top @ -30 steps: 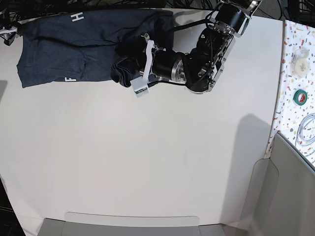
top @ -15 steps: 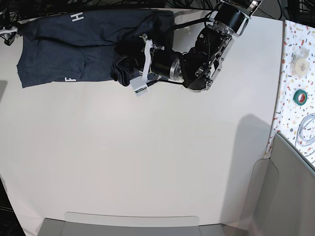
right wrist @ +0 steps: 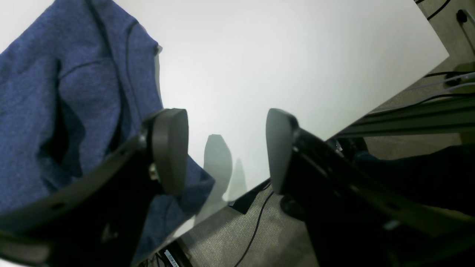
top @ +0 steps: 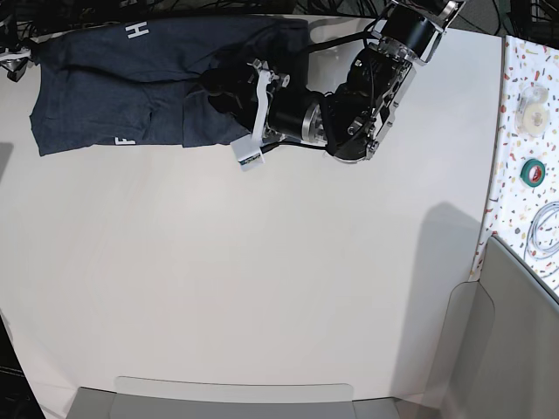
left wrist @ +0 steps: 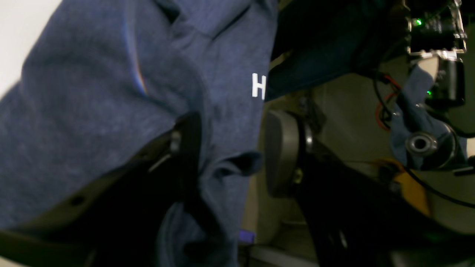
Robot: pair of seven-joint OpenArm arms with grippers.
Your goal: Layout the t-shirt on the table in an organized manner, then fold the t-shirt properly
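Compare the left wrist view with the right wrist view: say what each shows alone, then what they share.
Only the left wrist view: a white letter H printed on the t-shirt, cloth lying between the open jaws of the left gripper, and dark robot hardware with green lights beyond the table edge.

Only the right wrist view: a broad bare stretch of the white table, the right gripper open over it with nothing between its jaws, and cables on the floor.

Both: the navy t-shirt on the left and open jaws.
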